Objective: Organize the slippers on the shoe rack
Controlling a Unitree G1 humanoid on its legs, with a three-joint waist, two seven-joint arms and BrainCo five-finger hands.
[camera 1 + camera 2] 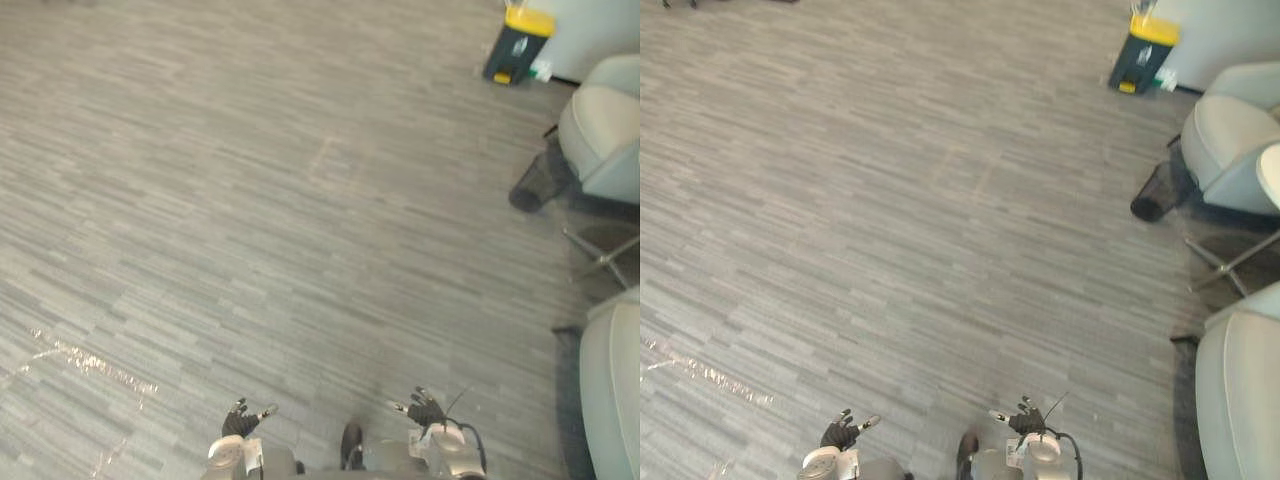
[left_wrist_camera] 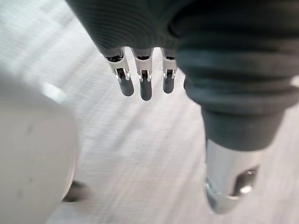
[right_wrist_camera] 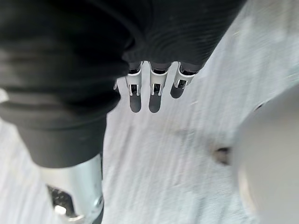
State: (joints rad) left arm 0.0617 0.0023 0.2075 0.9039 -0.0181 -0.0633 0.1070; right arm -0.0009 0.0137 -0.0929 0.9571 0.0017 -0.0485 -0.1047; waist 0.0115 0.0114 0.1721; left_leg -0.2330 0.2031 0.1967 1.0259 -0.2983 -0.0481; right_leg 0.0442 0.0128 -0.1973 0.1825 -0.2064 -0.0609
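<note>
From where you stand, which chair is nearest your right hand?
The chair at the lower right, level with the right hand; the other chair stands farther ahead.

- My left hand (image 1: pixel 240 421) looks dark from above, and the arm behind it is silver-grey.
- Close up, a dark ribbed cover (image 2: pixel 140 23) wraps its back and wrist in grey-black ridges.
- Its fingers (image 2: pixel 145 86) are silver with small dark slots and rounded dark tips.
- Its thumb (image 2: pixel 229 182) is a thick, polished silver barrel.
- My right hand (image 1: pixel 426 409) matches it, with a blacker ribbed sleeve (image 3: pixel 70 56), silver digits (image 3: pixel 154 95) and a shiny thumb barrel (image 3: pixel 77 191).
</note>
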